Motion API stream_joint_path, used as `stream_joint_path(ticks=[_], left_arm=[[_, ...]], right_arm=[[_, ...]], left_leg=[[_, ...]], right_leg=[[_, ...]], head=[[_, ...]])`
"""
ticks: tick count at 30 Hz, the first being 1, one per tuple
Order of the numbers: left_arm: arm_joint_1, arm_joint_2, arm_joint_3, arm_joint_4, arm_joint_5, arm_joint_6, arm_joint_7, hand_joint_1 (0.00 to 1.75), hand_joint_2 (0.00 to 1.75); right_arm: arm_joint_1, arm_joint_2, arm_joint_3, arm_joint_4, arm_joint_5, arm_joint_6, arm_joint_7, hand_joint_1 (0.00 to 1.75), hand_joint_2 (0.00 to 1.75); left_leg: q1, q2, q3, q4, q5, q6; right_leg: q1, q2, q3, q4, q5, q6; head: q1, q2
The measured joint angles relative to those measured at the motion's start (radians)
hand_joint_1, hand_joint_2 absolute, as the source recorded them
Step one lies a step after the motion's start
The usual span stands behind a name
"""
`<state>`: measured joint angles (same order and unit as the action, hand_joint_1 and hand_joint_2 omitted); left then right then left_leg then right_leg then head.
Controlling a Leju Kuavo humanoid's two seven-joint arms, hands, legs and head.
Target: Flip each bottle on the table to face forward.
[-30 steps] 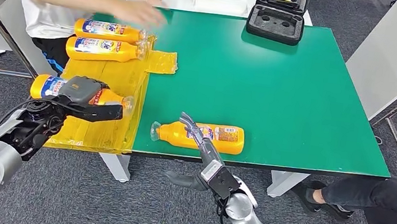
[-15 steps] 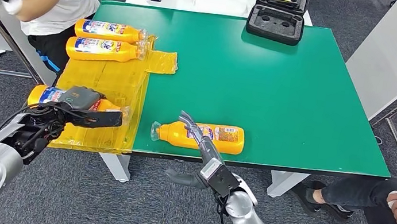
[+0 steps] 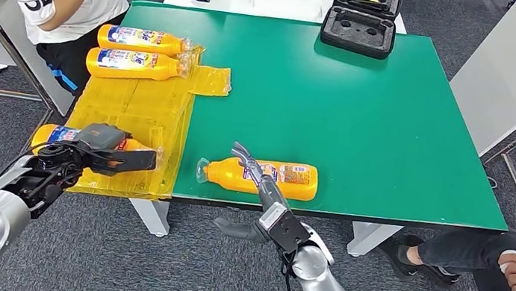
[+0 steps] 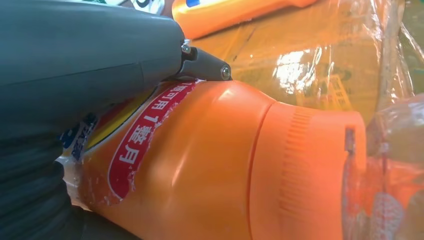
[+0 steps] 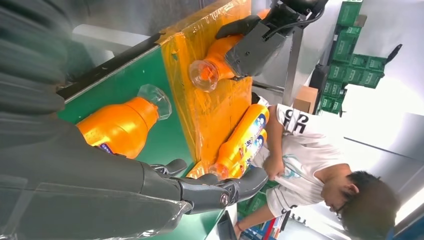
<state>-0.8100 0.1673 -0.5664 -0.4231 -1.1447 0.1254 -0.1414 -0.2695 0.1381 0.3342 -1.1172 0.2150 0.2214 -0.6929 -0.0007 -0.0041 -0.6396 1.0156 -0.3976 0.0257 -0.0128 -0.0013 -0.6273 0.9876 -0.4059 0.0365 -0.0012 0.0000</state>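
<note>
Your left arm reaches in over the near left corner of the table; the left hand [image 3: 106,145] grips a lying bottle [image 3: 60,136] from above, thumb and fingers wrapped round its body. Your right arm rises at the near edge; the right hand [image 3: 257,178] holds nothing, its fingers [image 5: 220,190] extended and slightly apart above the second bottle [image 3: 266,177].

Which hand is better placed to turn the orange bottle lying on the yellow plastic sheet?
Left. The left hand already grips that orange bottle; the right hand is over another bottle on the green table.
</note>
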Motion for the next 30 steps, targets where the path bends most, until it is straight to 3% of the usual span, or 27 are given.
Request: stream_joint_path(ticks=[8,11,12,13,15,16,17,30], left_arm=[[0.004,-0.007,0.017,0.011,-0.027,0.008,0.025,1.75,1.75],[0.004,-0.007,0.024,0.014,-0.03,0.002,0.029,1.64,1.75],[0.004,-0.007,0.027,0.015,-0.03,0.001,0.03,1.5,1.75],[0.004,-0.007,0.031,0.016,-0.03,0.001,0.033,1.23,1.75],[0.004,-0.007,0.038,0.018,-0.03,0.0,0.037,0.48,1.75],[0.004,-0.007,0.041,0.019,-0.031,0.0,0.039,0.21,1.75],[0.005,-0.007,0.042,0.02,-0.033,0.001,0.041,0.06,1.75],[0.01,-0.003,0.062,0.027,-0.056,0.005,0.052,0.0,1.75]], right_arm=[[-0.013,0.006,0.0,0.024,-0.002,-0.001,0.0,0.0,1.75],[-0.017,0.008,0.0,0.035,-0.003,-0.001,0.0,0.0,1.75],[-0.019,0.008,0.0,0.038,-0.003,-0.001,0.0,0.0,1.75],[-0.021,0.009,0.0,0.042,-0.003,-0.001,0.0,0.0,1.75],[-0.025,0.009,0.0,0.049,-0.003,0.0,0.0,0.0,1.75],[-0.027,0.01,0.0,0.053,-0.003,0.0,0.0,0.0,1.75],[-0.028,0.01,0.0,0.056,-0.003,0.0,0.0,0.0,1.75],[-0.044,0.01,0.0,0.102,-0.002,-0.001,-0.001,0.0,1.75]], left_leg=[[0.0,0.0,0.0,0.0,0.0,0.0],[0.0,0.0,0.0,0.0,0.0,0.0],[0.0,0.0,0.0,0.0,0.0,0.0],[0.0,0.0,0.0,0.0,0.0,0.0],[0.0,0.0,0.0,0.0,0.0,0.0],[0.0,0.0,0.0,0.0,0.0,0.0],[0.0,0.0,0.0,0.0,0.0,0.0],[0.0,0.0,0.001,0.0,0.0,0.0]], right_leg=[[0.0,0.0,0.0,0.0,0.0,0.0],[0.0,0.0,0.0,0.0,0.0,0.0],[0.0,0.0,0.0,0.0,0.0,0.0],[0.0,0.0,0.0,0.0,0.0,0.0],[0.0,0.0,0.0,0.0,0.0,0.0],[0.0,0.0,0.001,0.0,0.0,0.0],[0.0,0.0,0.001,0.0,0.0,0.0],[0.0,0.0,0.001,0.0,0.0,0.0]], head=[[0.0,0.0],[0.0,0.0],[0.0,0.0],[0.0,0.0],[0.0,0.0],[0.0,0.0],[0.0,0.0],[0.0,0.0]])
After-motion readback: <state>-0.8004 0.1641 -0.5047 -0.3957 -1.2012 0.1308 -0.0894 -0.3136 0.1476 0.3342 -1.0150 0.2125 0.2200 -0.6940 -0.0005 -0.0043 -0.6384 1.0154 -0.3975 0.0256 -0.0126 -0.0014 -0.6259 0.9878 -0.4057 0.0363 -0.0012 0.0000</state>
